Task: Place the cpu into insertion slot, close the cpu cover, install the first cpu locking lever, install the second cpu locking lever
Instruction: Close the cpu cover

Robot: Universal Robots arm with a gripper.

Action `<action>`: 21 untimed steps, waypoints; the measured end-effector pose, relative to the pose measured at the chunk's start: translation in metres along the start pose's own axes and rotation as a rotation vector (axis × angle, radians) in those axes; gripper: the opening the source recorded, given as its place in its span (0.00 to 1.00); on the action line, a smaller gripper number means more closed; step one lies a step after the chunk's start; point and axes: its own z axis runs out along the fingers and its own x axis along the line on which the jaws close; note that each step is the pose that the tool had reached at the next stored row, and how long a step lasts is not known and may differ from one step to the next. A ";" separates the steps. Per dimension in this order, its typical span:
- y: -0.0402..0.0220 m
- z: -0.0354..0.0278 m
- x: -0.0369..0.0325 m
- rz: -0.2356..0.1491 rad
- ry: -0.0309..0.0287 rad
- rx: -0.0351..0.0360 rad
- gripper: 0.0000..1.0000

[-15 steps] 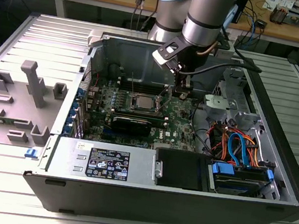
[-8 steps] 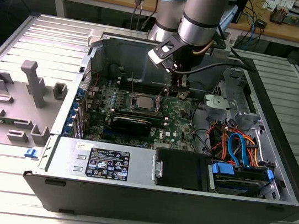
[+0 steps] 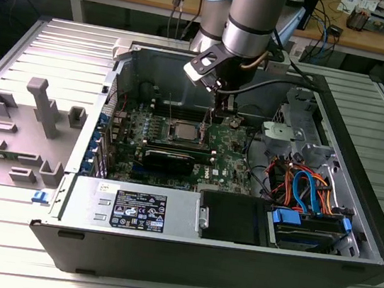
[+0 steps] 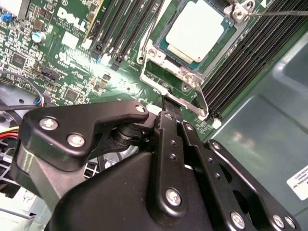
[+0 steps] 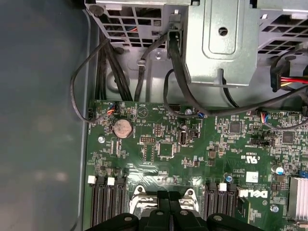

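Inside an open grey metal computer case (image 3: 354, 210) lying on its side on a ribbed metal table (image 3: 48, 45), a robot arm reaches down over a green motherboard (image 3: 229, 160). The cpu (image 4: 195, 29), a small flat square chip with a silver-grey metal top, sits in the insertion slot (image 4: 153, 79), a square silver-rimmed socket between rows of long black memory slots (image 4: 240, 57). The cpu cover (image 4: 161, 54), a thin silver metal frame with a square window, lies flat around the chip.

The black gripper (image 4: 167, 103) hangs just beside the near edge of the socket. Its two fingers are drawn together, with nothing seen between them. The fingertips are right at a thin silver wire lever (image 4: 199, 98) that runs along that edge; whether they touch it cannot be told. A second thin silver rod (image 4: 279, 13) sticks out from the far corner of the socket.

In the exterior view the gripper (image 3: 216, 111) is toward the view's right of the chip (image 3: 184, 130), and a long black expansion card (image 3: 168, 159) lies nearer the camera. In the first wrist view the closed fingers (image 5: 161, 211) hang over the board near a round silver coin battery (image 5: 122, 128).
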 end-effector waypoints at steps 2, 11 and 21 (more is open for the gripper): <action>-0.0021 0.0001 0.0001 0.000 0.0000 0.0000 0.11; -0.0109 0.0003 0.0007 0.000 0.0001 0.0000 0.11; -0.0131 0.0004 0.0008 0.000 0.0000 0.0000 0.11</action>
